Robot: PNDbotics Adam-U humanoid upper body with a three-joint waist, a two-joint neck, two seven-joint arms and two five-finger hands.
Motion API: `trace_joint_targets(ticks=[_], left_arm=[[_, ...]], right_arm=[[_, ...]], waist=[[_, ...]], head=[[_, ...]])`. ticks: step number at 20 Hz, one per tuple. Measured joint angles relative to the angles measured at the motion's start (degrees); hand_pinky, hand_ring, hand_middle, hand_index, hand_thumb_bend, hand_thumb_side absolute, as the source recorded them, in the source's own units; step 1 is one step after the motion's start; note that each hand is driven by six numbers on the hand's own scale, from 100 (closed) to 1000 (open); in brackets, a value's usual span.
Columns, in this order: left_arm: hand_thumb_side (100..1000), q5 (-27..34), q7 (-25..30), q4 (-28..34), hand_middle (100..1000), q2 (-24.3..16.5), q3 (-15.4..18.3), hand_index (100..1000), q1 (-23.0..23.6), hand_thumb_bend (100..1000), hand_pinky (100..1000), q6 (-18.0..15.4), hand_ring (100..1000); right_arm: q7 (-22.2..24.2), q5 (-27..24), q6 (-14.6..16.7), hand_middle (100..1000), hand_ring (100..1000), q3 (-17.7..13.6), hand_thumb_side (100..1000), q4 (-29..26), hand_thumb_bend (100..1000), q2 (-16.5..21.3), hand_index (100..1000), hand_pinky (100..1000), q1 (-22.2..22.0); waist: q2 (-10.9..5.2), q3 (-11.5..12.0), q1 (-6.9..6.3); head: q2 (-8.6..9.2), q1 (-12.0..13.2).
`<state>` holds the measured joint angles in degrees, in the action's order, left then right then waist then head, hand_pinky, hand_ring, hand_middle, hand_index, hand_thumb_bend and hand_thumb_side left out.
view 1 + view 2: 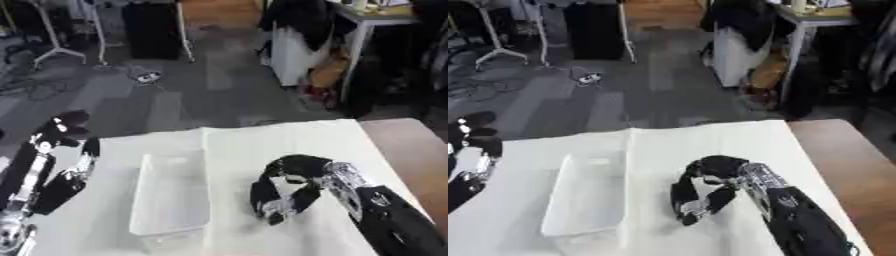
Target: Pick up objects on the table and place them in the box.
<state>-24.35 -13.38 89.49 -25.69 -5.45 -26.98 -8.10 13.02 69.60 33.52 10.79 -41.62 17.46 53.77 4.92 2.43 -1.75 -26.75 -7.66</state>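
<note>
Right hand (284, 192) curls its fingers down onto the white table (289, 140) just right of the clear plastic box (171, 195), holding nothing I can make out, while the left hand (61, 150) rests fingers up, relaxed.

Boxes: one clear box (171, 200) was on the table (262, 145).
Robot hands: two were in view, left robot hand (61, 131) and right robot hand (284, 192).
</note>
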Motion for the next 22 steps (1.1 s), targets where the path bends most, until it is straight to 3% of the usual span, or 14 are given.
trace_joint_targets(ticks=[14,15,16,17,18,22], left_arm=[[872,0.3,0.1,0.3,851,0.0,0.0,872,0.0,100,642,-0.1,752],[872,0.3,0.1,0.3,851,0.0,0.0,872,0.0,100,641,-0.1,751],[872,0.3,0.1,0.3,851,0.0,0.0,872,0.0,100,641,-0.1,752],[872,0.4,0.1,0.3,851,0.0,0.0,872,0.0,100,641,-0.1,752],[872,0.4,0.1,0.3,851,0.0,0.0,872,0.0,100,642,-0.1,750],[872,0.6,0.2,0.3,851,0.0,0.0,872,0.1,100,642,0.0,747]], right_arm=[[-9.0,9.3,-2.9,706,743,-1.4,1000,3.3,925,-2.0,877,832,-0.5],[-9.3,9.6,-2.9,591,496,-1.4,954,3.4,903,-2.0,814,363,-0.5],[-9.6,9.7,-3.1,658,631,-1.7,1000,3.4,933,-2.0,856,619,-0.5],[-10.0,9.9,-3.3,658,631,-1.8,1000,3.4,933,-2.0,856,619,-0.5],[-10.4,10.0,-3.5,169,100,-1.8,655,3.4,736,-2.0,311,100,-0.6],[-13.2,9.0,-2.4,188,102,-4.5,613,2.1,820,-3.7,358,100,-2.3]], waist=[[0.3,0.5,-0.07],[0.3,0.5,-0.07],[0.3,0.5,-0.07],[0.32,0.5,-0.07],[0.37,0.5,-0.12],[0.39,-0.2,-0.82]], head=[[0.43,0.0],[0.43,0.0],[0.43,0.0],[0.43,0.0],[0.43,0.0],[0.45,0.0]])
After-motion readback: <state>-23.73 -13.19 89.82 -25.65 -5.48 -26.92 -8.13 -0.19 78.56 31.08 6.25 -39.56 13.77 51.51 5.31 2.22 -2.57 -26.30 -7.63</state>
